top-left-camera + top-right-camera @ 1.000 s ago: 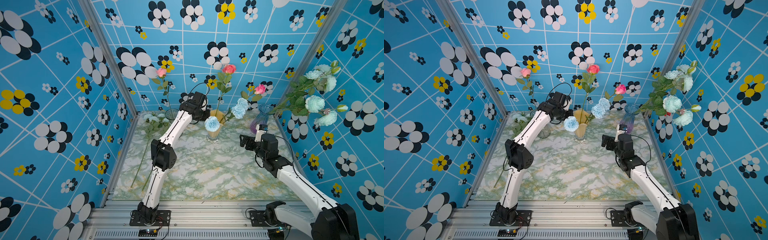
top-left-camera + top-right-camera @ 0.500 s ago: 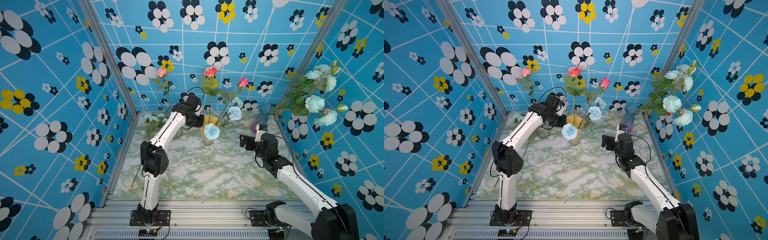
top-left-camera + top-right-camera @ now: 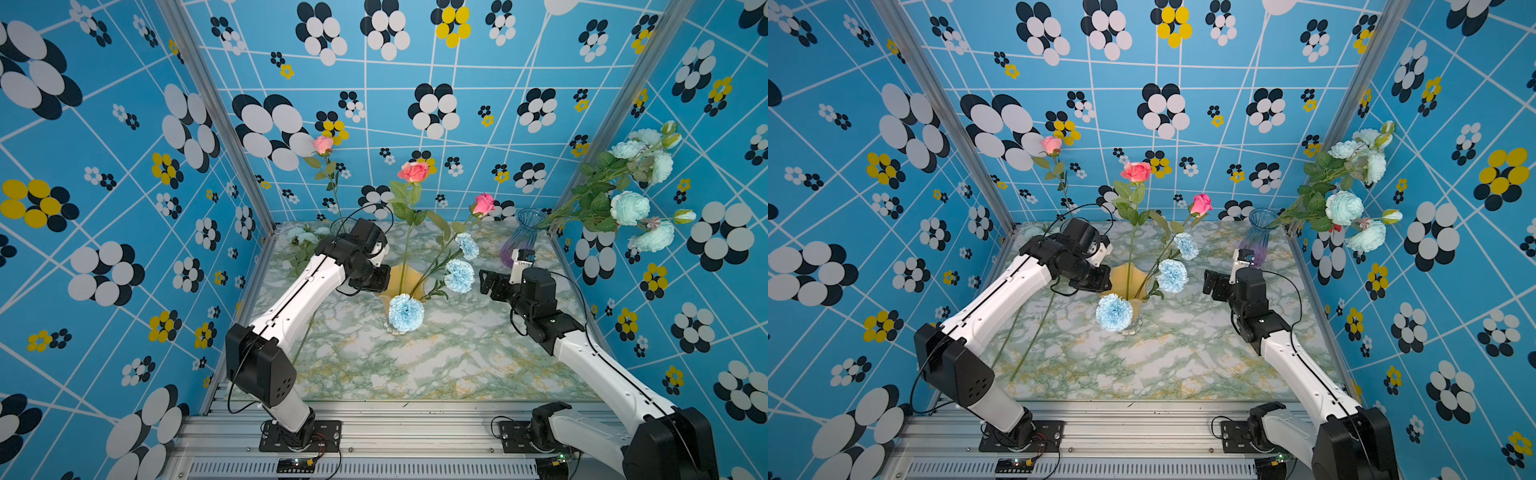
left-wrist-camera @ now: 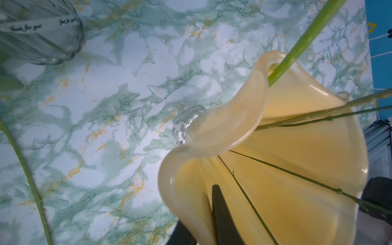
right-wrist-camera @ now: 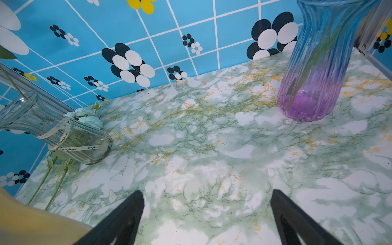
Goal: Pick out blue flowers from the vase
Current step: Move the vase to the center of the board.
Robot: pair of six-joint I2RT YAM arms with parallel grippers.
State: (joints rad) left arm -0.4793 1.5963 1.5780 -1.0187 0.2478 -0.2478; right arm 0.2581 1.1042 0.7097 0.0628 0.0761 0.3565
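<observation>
While left gripper (image 3: 384, 279) pinches yellow vase (image 4: 239, 118) rim, dragging it toward the front of the table, right gripper (image 3: 485, 283) hangs wide open, empty, near blue flowers (image 3: 459, 275) leaning from vase; close on one thin stem, lift straight up.

A white ribbon (image 5: 63, 135) round the clear glass vase (image 5: 27, 118) reads "Just for you", seemingly repeated in script.

Three pale blue carnations (image 3: 459, 276), thin stems, leaning out of upright yellow vase (image 3: 411, 277)
</observation>
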